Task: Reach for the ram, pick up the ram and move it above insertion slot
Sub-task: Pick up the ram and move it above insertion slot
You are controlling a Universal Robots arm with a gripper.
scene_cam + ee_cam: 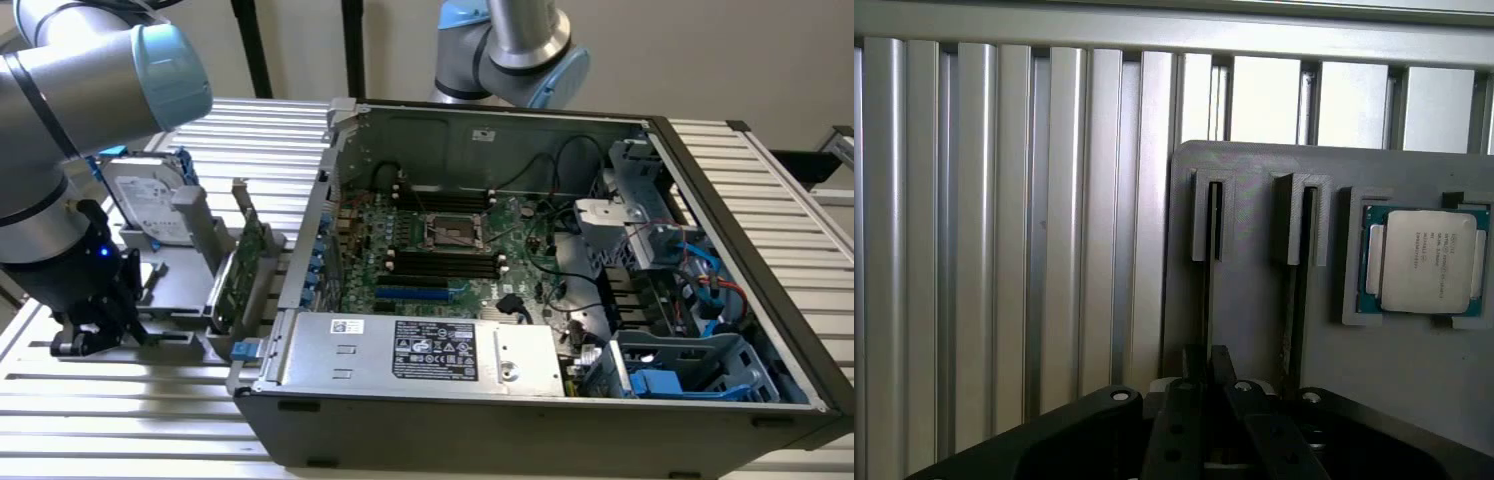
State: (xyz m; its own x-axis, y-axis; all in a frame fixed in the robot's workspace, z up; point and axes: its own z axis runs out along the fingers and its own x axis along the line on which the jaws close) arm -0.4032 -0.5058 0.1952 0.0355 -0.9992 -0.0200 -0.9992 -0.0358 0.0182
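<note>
Pinching in from both sides, the gripper (1209,358) has its dark fingers (1182,405) drawn close together on the thin edge of the ram (1209,270); they look closed on it. The ram stands edge-on in a narrow slot of the gray holder (1254,320), seated in the slot rather than lifted out. A second thin stick (1297,290) stands in the neighbouring slot, and a processor (1426,262) lies flat in a square recess just beside that.

At the exterior view's left the arm (54,130) reaches down to the slatted aluminium tabletop (134,400). An upright hard drive (140,195) and a green expansion card (243,270) stand between it and the open computer case (534,430). The black memory slots (447,262) on the motherboard (400,225) lie well apart from the ram.
</note>
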